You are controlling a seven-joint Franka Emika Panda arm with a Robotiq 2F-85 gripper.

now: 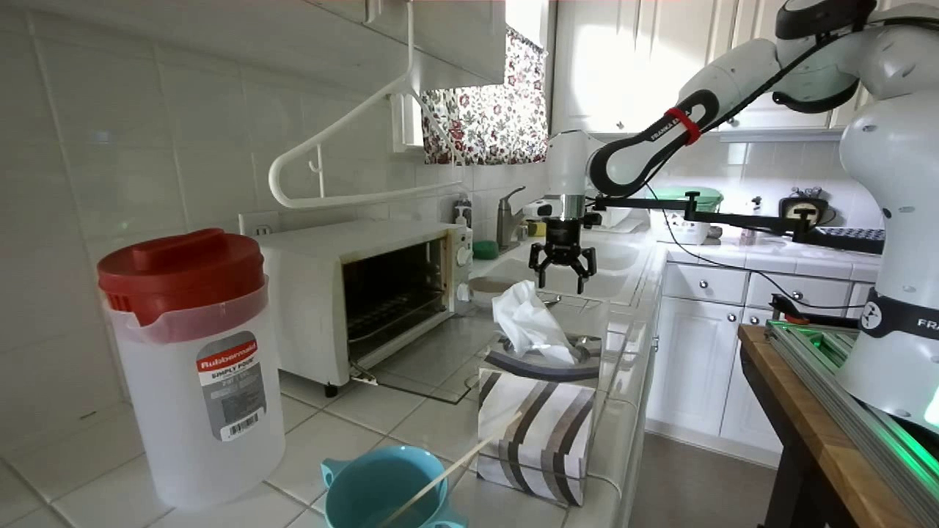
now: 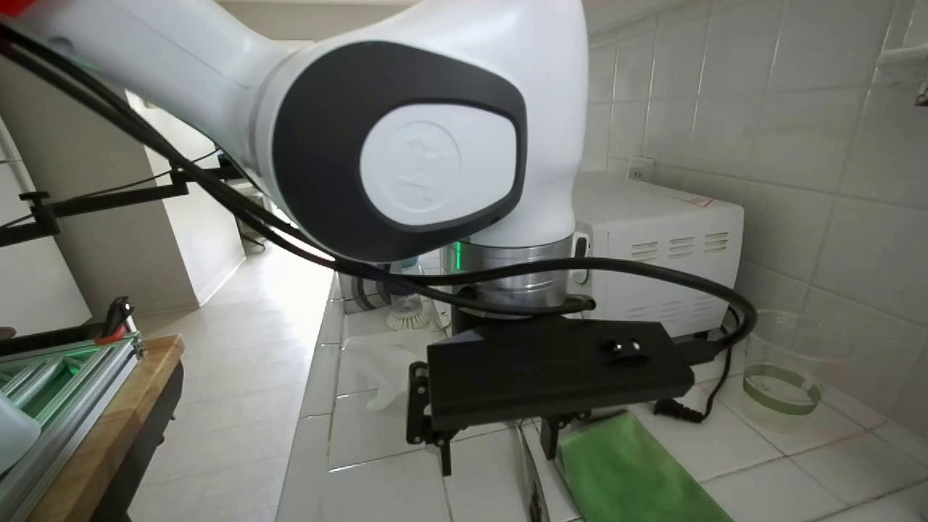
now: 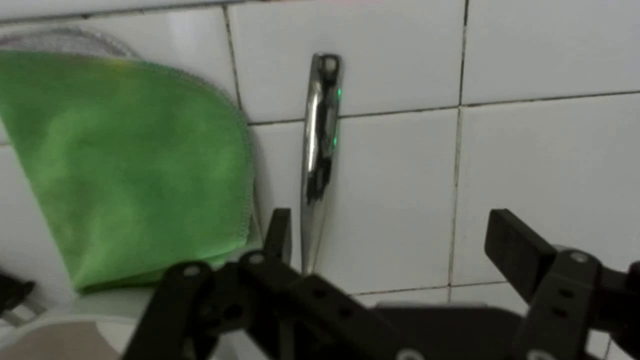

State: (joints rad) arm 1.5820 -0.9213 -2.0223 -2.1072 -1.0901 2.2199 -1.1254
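My gripper (image 1: 561, 281) is open and empty above the white tiled counter, near the sink. It also shows in an exterior view (image 2: 498, 457) and in the wrist view (image 3: 395, 240). A shiny metal utensil handle (image 3: 320, 130) lies on the tiles, just inside the left finger in the wrist view. Its lower end is hidden behind that finger. It also shows in an exterior view (image 2: 533, 478), below the jaws. A green cloth (image 3: 145, 165) lies beside the utensil, left of the jaws in the wrist view, and shows in an exterior view (image 2: 638, 471).
A striped tissue box (image 1: 539, 433) with white tissue (image 1: 528, 323) stands near the counter edge. An oven with its door open (image 1: 367, 293), a red-lidded pitcher (image 1: 198, 381) and a blue mug (image 1: 385, 480) stand nearby. A clear container (image 2: 781, 391) stands by the wall.
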